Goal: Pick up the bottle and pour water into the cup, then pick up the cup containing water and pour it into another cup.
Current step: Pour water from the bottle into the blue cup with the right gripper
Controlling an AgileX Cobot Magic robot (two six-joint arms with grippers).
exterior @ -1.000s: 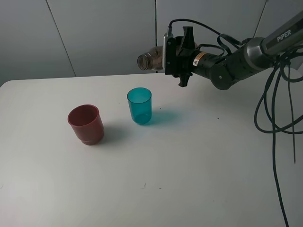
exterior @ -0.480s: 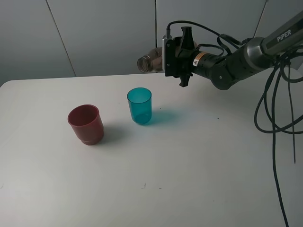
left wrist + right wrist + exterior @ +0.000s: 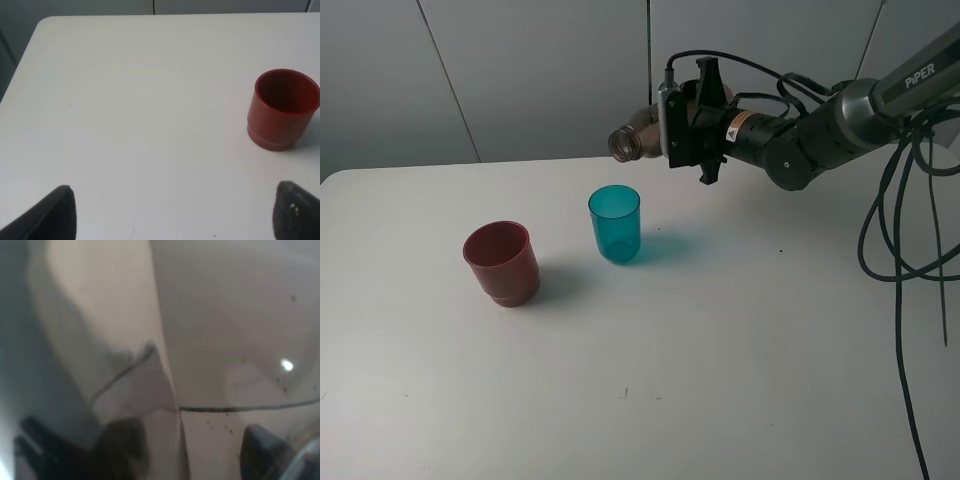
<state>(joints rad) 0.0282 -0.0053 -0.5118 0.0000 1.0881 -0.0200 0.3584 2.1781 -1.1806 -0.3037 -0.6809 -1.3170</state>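
Note:
My right gripper is shut on the smoky-grey bottle, holding it nearly level in the air. The bottle's open mouth points left and slightly down, above and just behind the teal cup. That cup stands upright on the table; whether it holds water I cannot tell. The dull-red cup stands upright to its left. The bottle's wall fills the blurred right wrist view. The left wrist view shows the red cup ahead of my left gripper, which is open with nothing between its fingertips.
The white table has a rounded far-left corner. Black cables hang at the right, beside the right arm. A grey panelled wall stands behind the table.
The bottle's mouth has dipped a little lower and the right wrist has turned slightly. Both cups have stayed where they were.

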